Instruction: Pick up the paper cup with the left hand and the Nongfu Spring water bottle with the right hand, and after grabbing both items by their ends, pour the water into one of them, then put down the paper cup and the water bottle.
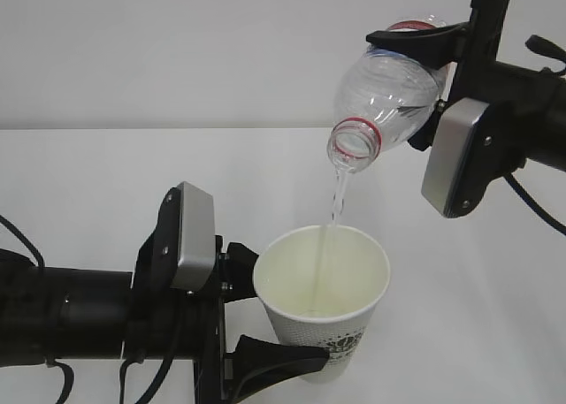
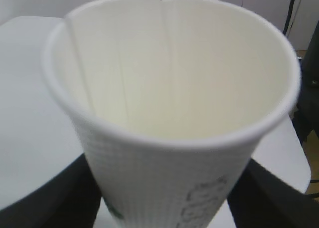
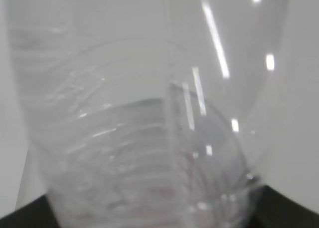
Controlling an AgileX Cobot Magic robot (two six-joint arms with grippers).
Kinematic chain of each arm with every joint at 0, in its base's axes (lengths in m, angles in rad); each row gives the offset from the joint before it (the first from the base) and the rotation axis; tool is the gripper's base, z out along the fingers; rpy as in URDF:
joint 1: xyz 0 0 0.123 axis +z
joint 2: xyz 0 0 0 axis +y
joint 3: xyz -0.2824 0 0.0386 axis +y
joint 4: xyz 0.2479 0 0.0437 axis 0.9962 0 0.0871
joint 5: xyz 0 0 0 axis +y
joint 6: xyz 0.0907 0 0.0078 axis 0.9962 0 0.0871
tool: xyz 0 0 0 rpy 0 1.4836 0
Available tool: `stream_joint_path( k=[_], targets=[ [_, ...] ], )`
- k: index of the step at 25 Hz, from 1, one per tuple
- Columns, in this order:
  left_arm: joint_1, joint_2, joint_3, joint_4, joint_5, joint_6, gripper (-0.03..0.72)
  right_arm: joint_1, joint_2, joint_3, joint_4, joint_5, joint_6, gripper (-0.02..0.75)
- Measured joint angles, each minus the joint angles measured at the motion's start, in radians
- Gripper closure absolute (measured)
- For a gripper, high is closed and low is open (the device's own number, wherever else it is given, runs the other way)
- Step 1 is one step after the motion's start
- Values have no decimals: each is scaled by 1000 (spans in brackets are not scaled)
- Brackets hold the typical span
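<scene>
The white paper cup (image 1: 323, 307) stands upright above the table, and my left gripper (image 1: 283, 311) is shut on its lower part. Black fingers (image 2: 47, 200) flank the cup (image 2: 169, 173) on both sides in the left wrist view. Up at the right, the clear water bottle (image 1: 393, 90) is tipped mouth-down with its red neck ring over the cup, and my right gripper (image 1: 426, 86) is shut on its rear end. A thin stream of water (image 1: 336, 201) falls from the mouth into the cup. In the right wrist view the ribbed bottle (image 3: 139, 138) fills the frame.
A white table (image 1: 106, 183) spreads under both arms, with a plain pale wall behind it. Black cables (image 1: 531, 201) hang by the right arm and under the left arm (image 1: 62, 373).
</scene>
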Motion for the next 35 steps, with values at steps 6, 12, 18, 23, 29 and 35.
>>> stream_joint_path(
  k=[6,12,18,23,29,35],
  targets=[
    [0,0,0,0,0,0,152,0,0,0,0,-2,-2,325],
    [0,0,0,0,2,0,152,0,0,0,0,-2,-2,325],
    [0,0,0,0,2,0,152,0,0,0,4,-2,-2,325],
    [0,0,0,0,2,0,152,0,0,0,4,-2,-2,325],
    [0,0,0,0,2,0,152,0,0,0,4,-4,-3,325],
    [0,0,0,0,2,0,153,0,0,0,4,-7,-3,325]
  ],
)
